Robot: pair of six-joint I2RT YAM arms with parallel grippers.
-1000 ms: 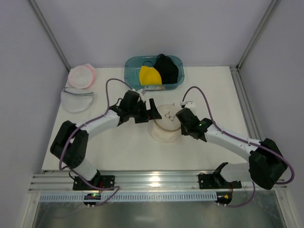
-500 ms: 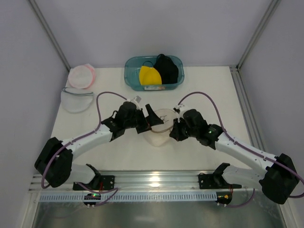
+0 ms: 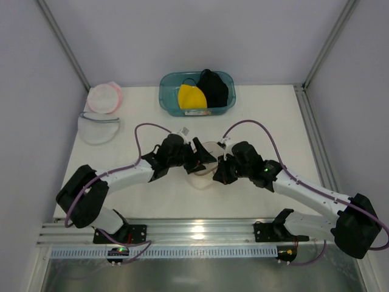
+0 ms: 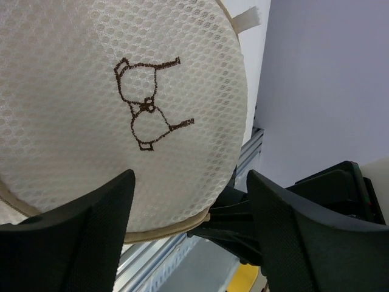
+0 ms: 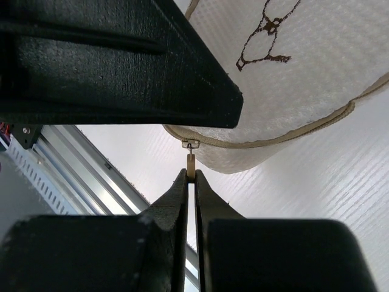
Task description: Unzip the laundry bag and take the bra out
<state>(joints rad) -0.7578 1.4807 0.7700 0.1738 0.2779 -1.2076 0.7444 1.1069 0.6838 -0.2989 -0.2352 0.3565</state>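
Note:
The laundry bag point(image 3: 202, 178), a round cream mesh pouch with a tan zipper rim, sits tilted between both arms at the table's middle. Its brown bra drawing point(image 4: 146, 103) faces the left wrist camera. My left gripper point(image 3: 203, 159) point(image 4: 188, 225) is open, its fingers point(image 4: 73, 243) standing either side of the bag's lower rim. My right gripper point(image 3: 217, 175) point(image 5: 191, 176) is shut on the small tan zipper pull point(image 5: 191, 163), which hangs from the slider on the rim point(image 5: 273, 141). The bra is hidden; only closed mesh shows.
A teal bin point(image 3: 165, 100) at the back holds a yellow garment point(image 3: 192, 96) and a black one point(image 3: 213, 88). A white-and-pink pouch point(image 3: 103, 97) and a translucent pouch point(image 3: 99, 128) lie at the back left. A metal rail point(image 3: 194, 231) runs along the near edge.
Both grippers and the bag have shifted toward the near edge. The right gripper has travelled round the rim with the zipper pull. The left jaws have narrowed a little around the bag.

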